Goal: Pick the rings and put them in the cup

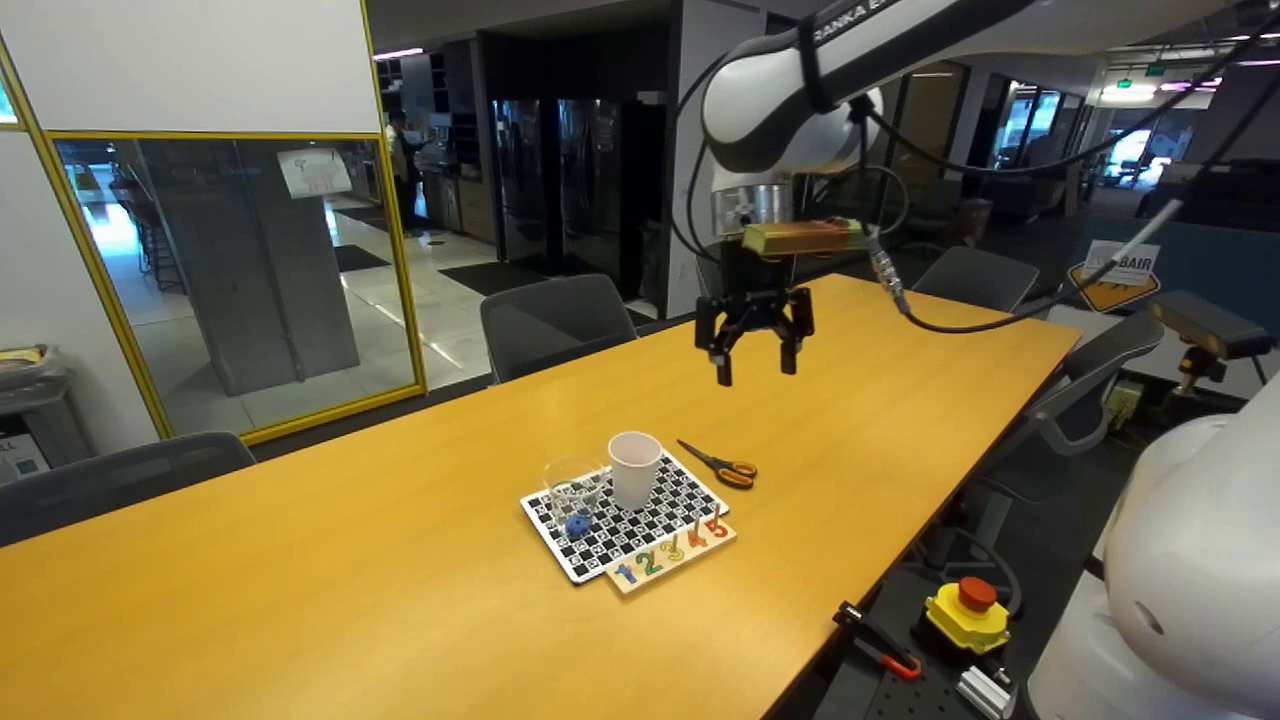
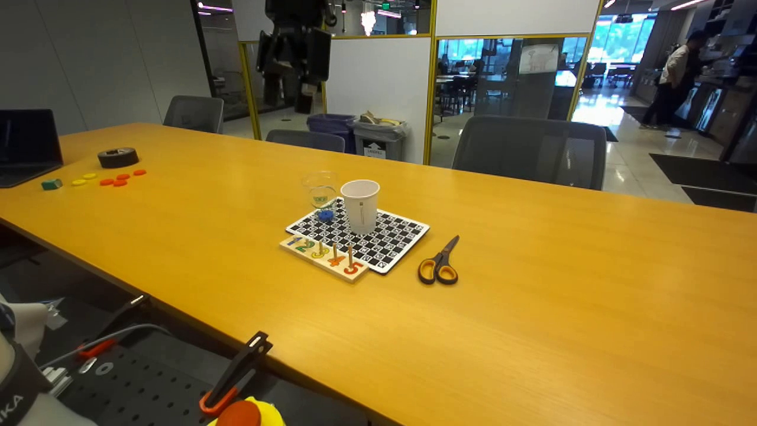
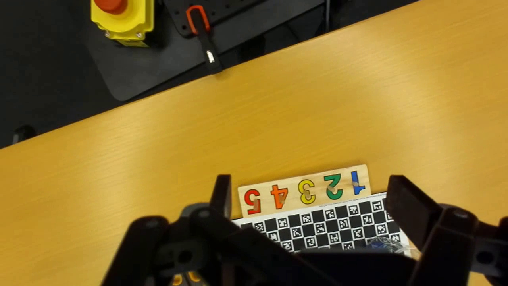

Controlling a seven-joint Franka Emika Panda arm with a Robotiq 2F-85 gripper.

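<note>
Several orange-red rings [image 2: 120, 183] lie on the far left of the table in an exterior view, beside yellow ones [image 2: 78, 183]. A blue ring [image 2: 325, 216] shows at the base of a clear cup [image 2: 320, 188], apparently inside it; it shows in an exterior view [image 1: 578, 525] and partly in the wrist view [image 3: 378, 243]. The plain white cup [image 1: 634, 472] stands upright on the checkered board [image 1: 690, 497] beside the clear cup; it also shows in an exterior view [image 2: 361, 207]. My gripper [image 1: 757, 367] is open and empty, high above the table [image 2: 288, 99]. Its wide-spread fingers show in the wrist view [image 3: 309, 186].
A wooden number board with upright pegs [image 2: 324, 257] lies against the checkered board. Scissors [image 2: 439, 263] lie beside it. A black tape roll [image 2: 117, 157], a green block [image 2: 51, 184] and a laptop [image 2: 26, 148] are on the far left. Clamps [image 2: 236, 373] grip the table edge.
</note>
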